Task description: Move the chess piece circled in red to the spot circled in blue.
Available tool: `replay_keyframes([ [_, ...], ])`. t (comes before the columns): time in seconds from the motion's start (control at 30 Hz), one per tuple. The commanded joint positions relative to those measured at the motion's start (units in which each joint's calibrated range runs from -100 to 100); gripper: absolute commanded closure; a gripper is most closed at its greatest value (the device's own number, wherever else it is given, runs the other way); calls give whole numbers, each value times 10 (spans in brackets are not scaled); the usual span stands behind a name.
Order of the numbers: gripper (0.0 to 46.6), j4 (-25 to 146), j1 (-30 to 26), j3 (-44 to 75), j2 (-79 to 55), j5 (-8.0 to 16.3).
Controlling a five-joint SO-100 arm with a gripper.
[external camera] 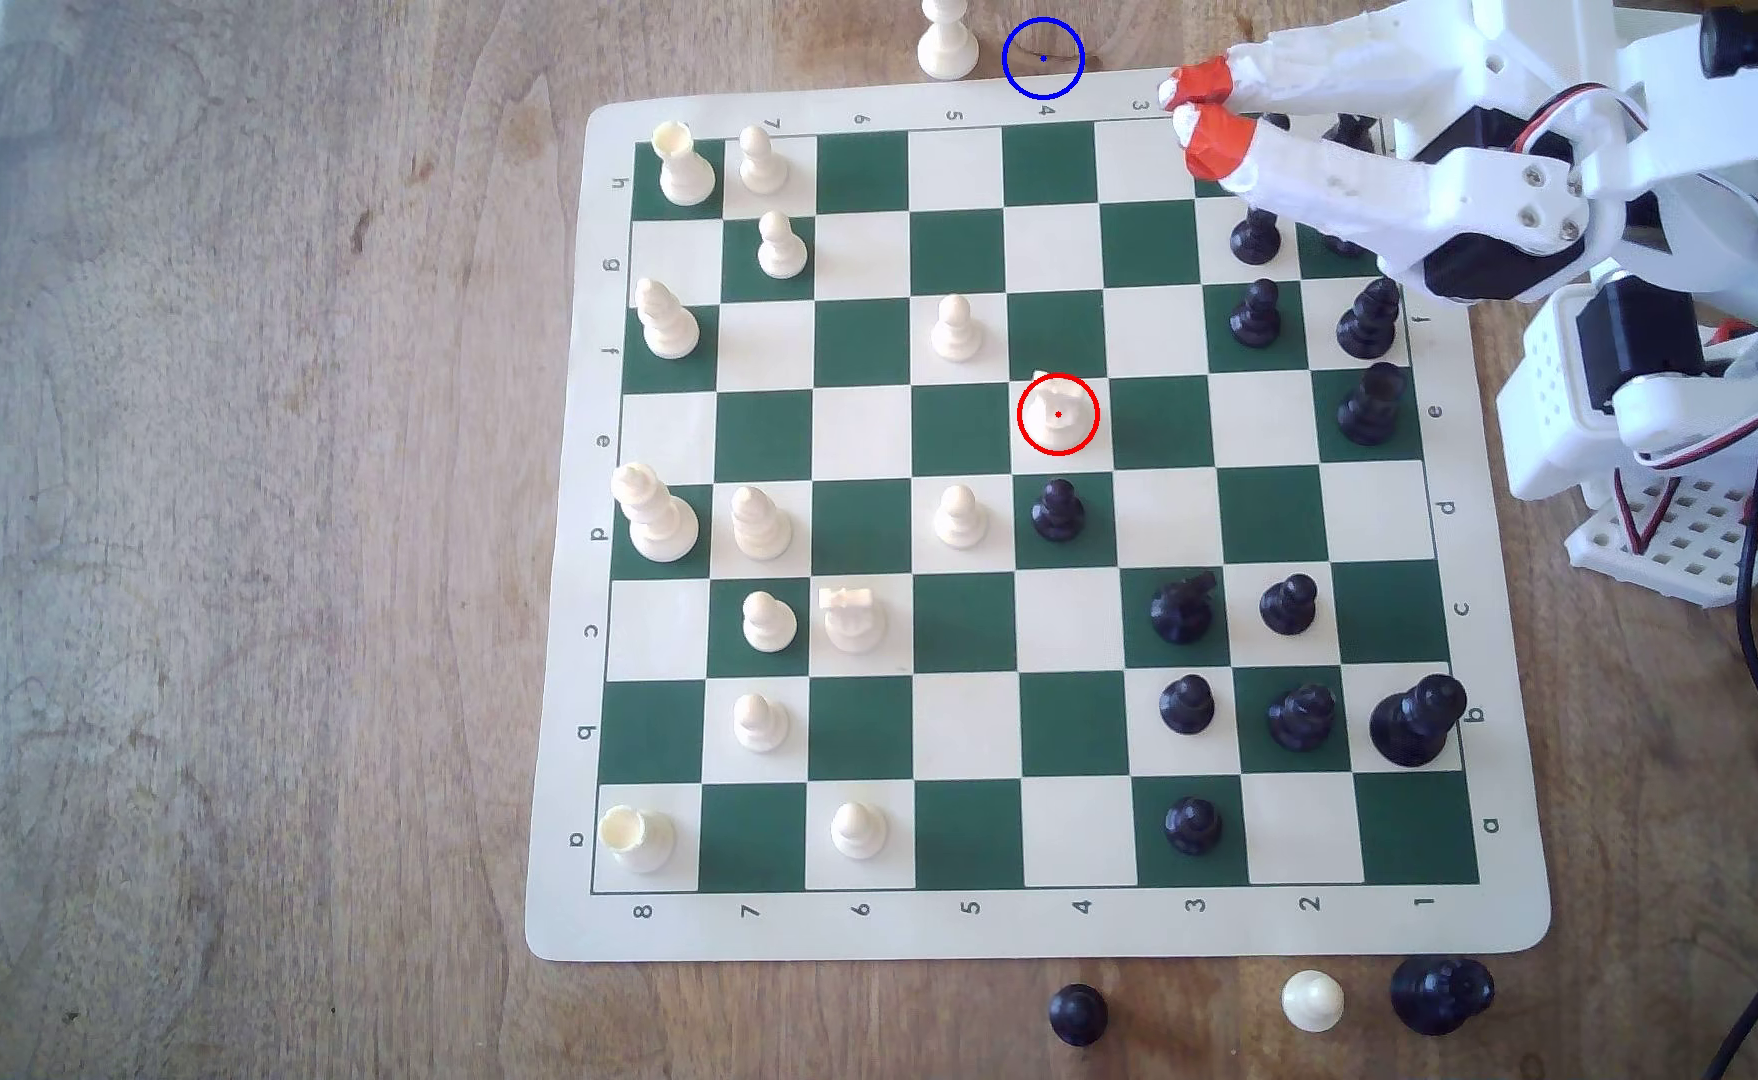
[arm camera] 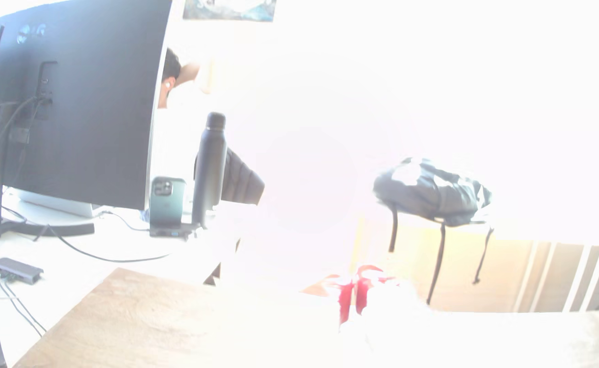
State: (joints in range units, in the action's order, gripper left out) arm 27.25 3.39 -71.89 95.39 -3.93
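Nothing done yet: white knight (external camera: pixel 1058 413) sits on its light square mid-board, inside red ring. End effector (external camera: pixel 1189 104) hovers by board's far corner, tips pressed together, empty. Blue-ringed bench spot (external camera: pixel 1042 58) bare; approach, grasp, carry remain.

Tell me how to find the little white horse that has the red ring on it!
Look at the green and white chessboard and go near its middle. On a white square in row e stands the cream knight, right beside a black pawn in row d. Its angular horse head sets it apart from the round-headed cream pawns, and the other cream knight has no red ring.
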Motion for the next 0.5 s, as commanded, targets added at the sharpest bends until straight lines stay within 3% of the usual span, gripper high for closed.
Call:
replay_keyframes([
  [0.0, 418, 71, 17, 64, -2, 14],
  [0.23, 414, 212, 42, 127, -97, 27],
  [0.37, 403, 322, 49, 223, -215, 50],
  [0.47, 384, 336, 74, 226, -283, 52],
])
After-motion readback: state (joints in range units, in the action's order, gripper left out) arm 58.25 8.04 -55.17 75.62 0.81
